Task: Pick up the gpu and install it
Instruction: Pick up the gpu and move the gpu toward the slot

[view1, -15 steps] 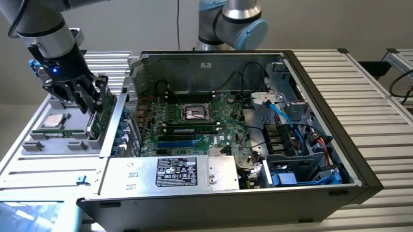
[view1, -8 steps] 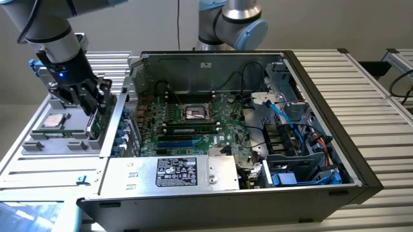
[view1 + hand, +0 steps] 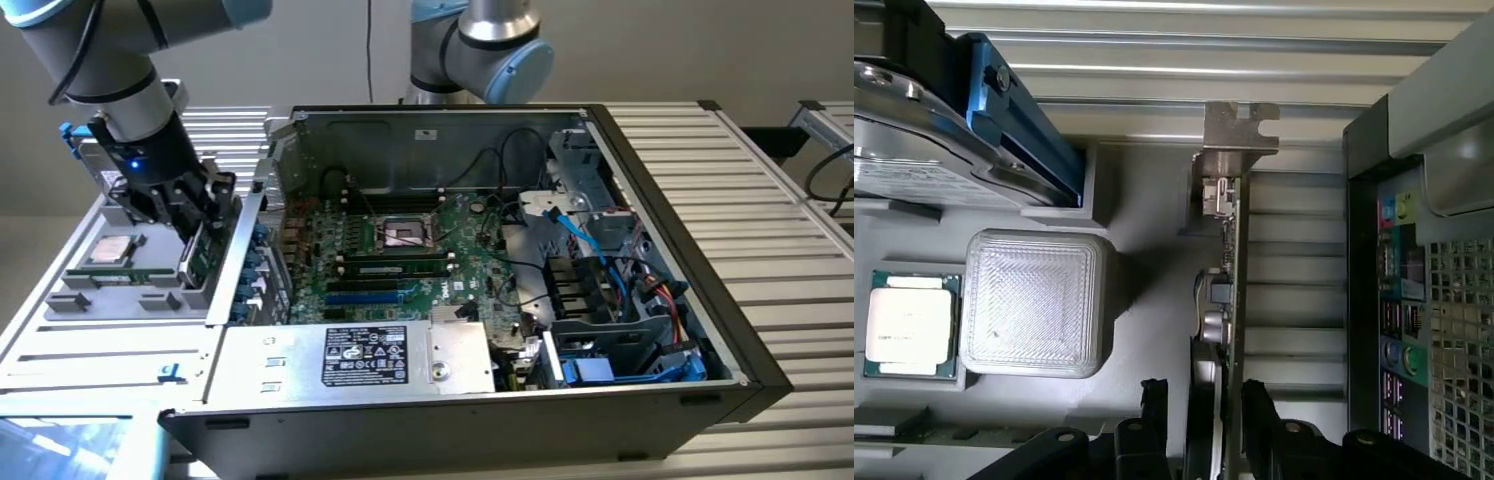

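Observation:
The gpu (image 3: 1230, 270) stands on edge in a slot of the grey parts tray (image 3: 1144, 230), seen edge-on as a thin green card with its silver bracket (image 3: 1240, 128) at the far end. My gripper (image 3: 1202, 395) is open and straddles the card's near end, one black finger on each side. A gap shows on the cooler side, and the other finger is close to the board. In the exterior view the gripper (image 3: 191, 222) is lowered over the gpu (image 3: 200, 258) on the tray, to the exterior view's left of the open computer case (image 3: 641, 200).
On the tray lie a CPU (image 3: 911, 325), a square grey block (image 3: 1034, 303) and a hard drive (image 3: 904, 130) with a blue rail. The case's rear port panel (image 3: 1414, 300) is close beside the card. The motherboard (image 3: 400, 250) lies inside the case, and a second arm (image 3: 481, 50) stands behind it.

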`<state>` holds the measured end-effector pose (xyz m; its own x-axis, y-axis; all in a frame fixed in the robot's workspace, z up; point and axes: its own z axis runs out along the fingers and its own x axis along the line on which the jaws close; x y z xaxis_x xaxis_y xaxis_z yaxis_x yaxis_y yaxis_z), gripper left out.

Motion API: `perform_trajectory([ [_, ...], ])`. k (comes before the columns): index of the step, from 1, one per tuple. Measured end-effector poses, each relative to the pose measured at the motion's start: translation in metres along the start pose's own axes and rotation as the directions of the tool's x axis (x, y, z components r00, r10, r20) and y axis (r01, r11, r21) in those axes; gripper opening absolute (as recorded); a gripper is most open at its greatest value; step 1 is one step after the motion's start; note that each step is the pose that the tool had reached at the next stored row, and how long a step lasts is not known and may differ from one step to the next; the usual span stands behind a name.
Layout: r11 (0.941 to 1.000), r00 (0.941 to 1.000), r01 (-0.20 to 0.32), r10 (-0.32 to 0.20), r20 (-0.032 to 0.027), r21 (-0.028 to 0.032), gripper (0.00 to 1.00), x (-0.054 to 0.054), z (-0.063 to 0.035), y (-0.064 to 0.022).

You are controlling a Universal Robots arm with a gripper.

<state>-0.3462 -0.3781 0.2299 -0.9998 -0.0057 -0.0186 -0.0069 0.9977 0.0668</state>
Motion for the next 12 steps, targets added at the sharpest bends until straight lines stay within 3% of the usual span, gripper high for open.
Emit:
perform_trajectory([
  [5,1.0,1.0,0.0,0.0,-0.0003,0.0002,0.44,0.0,0.0049,0.0015],
  [9,1.0,1.0,0.0,0.0,-0.0002,0.0001,0.29,0.0001,0.005,0.0016],
  [12,1.0,1.0,0.0,0.0,0.0,0.0001,0.29,0.0001,0.005,0.0016],
])
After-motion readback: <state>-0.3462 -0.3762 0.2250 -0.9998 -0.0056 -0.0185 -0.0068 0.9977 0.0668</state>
